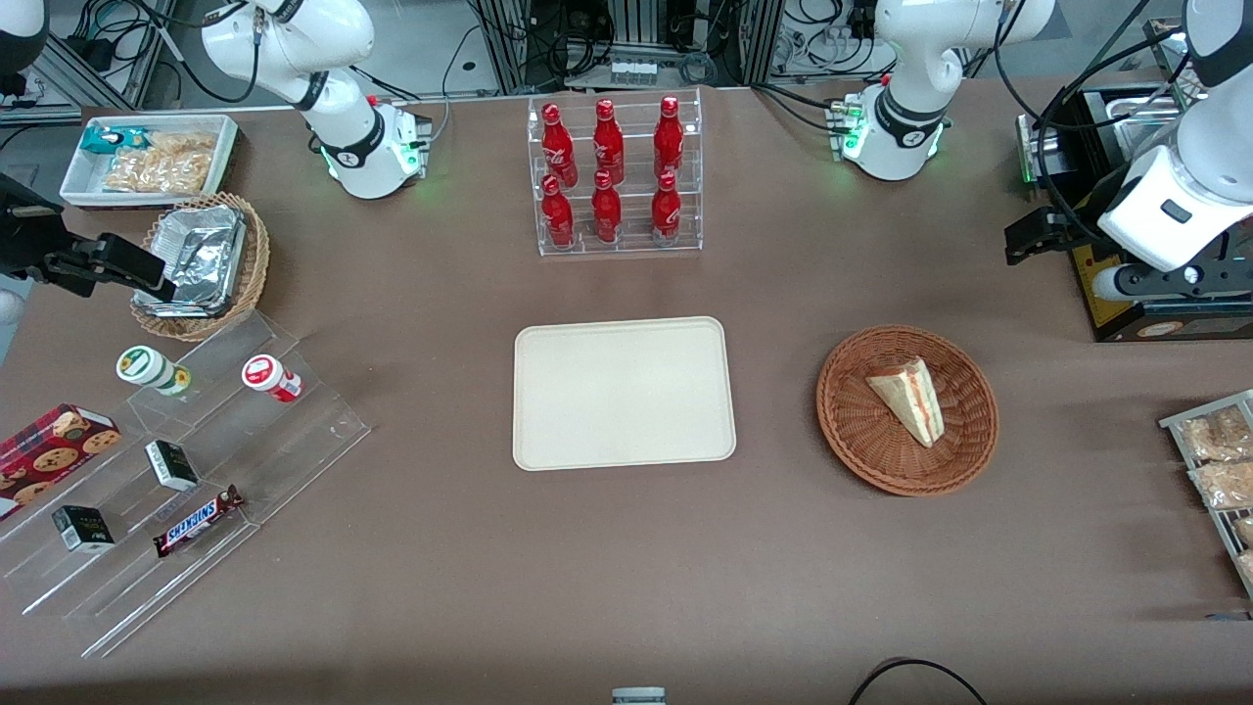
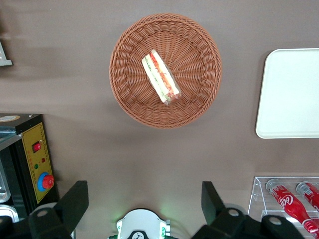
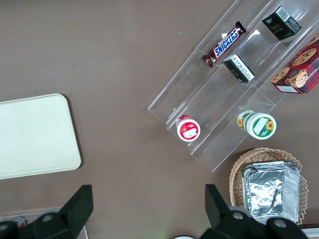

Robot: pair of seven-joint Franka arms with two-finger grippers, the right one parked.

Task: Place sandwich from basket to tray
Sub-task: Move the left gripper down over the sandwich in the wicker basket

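1. Gripper state: the left arm's gripper is spread wide, its two fingers well apart, and it holds nothing. It hangs high above the table, farther from the front camera than the basket and toward the working arm's end of the table.
2. Task object: the sandwich lies on its side in the basket, near the middle, with its red and green filling edge exposed. It is untouched.
3. Destination: the tray lies flat on the table, well apart from the basket, toward the parked arm's end. Nothing is on it.
4. Progress, as judged: the approach has not yet started; descent, grasp and transfer all remain.
5. Risk, misalignment: the wedge lies diagonally in the basket. If the fingers are not turned to close across its flat bread faces, they may slide off the tapered end.
6. Risk, crushing: the bread looks soft; too much closing force may squash it or squeeze the filling out.
7. Risk, basket contact: a descent too deep or off-centre may catch the wicker rim and drag or tip the light basket.
8. Risk, release: letting go too high over the tray may let the wedge tumble or fall apart.
9. Legible text: a chocolate bar on the clear stepped rack reads "SNICKERS". The red bottles carry white script that I cannot read with confidence.
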